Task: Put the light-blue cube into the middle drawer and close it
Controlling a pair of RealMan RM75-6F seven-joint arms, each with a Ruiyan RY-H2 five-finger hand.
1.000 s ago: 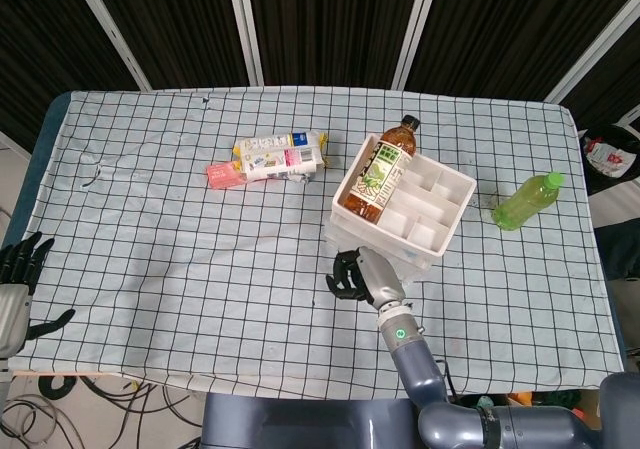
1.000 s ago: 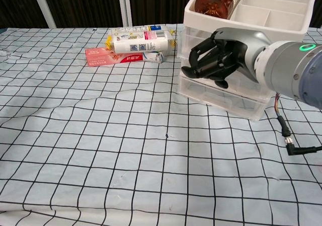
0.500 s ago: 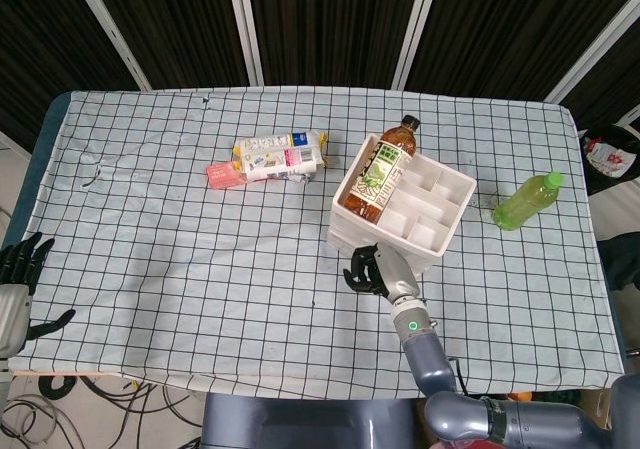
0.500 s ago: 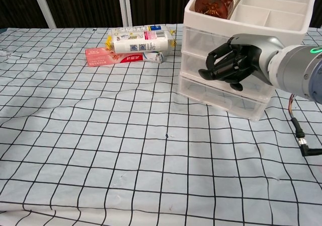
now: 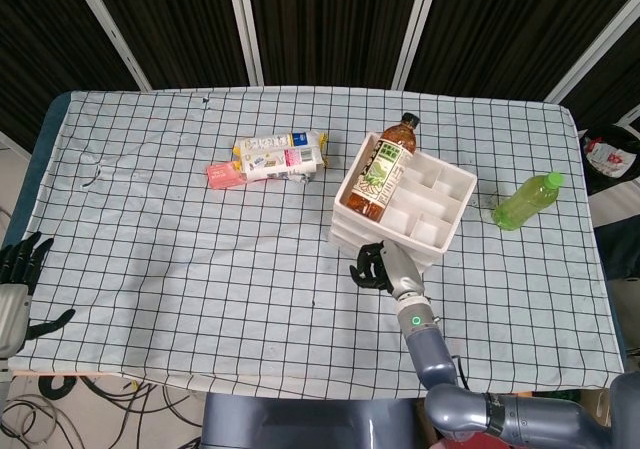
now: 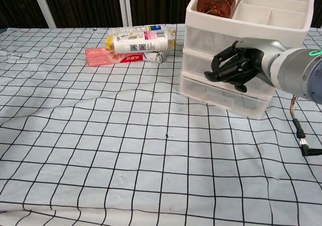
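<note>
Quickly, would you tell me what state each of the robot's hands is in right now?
Left hand: open, fingers apart, holding nothing, at the table's left edge.
Right hand: fingers curled, pressed against the drawer unit's middle drawer front, holding nothing.

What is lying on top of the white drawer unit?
A brown tea bottle lies in the drawer unit's divided top tray; other compartments look empty. The right hand covers the middle drawer front; contents unseen.

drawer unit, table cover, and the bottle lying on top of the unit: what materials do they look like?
Drawer unit: looks like plastic, with an opaque white top tray and frosted, see-through drawer fronts.
Table cover: apparently thin cloth, white with a black grid; it wrinkles and puckers.
Bottle: probably clear plastic holding brown drink, with a green printed label and dark cap; glass can't be ruled out.
</note>
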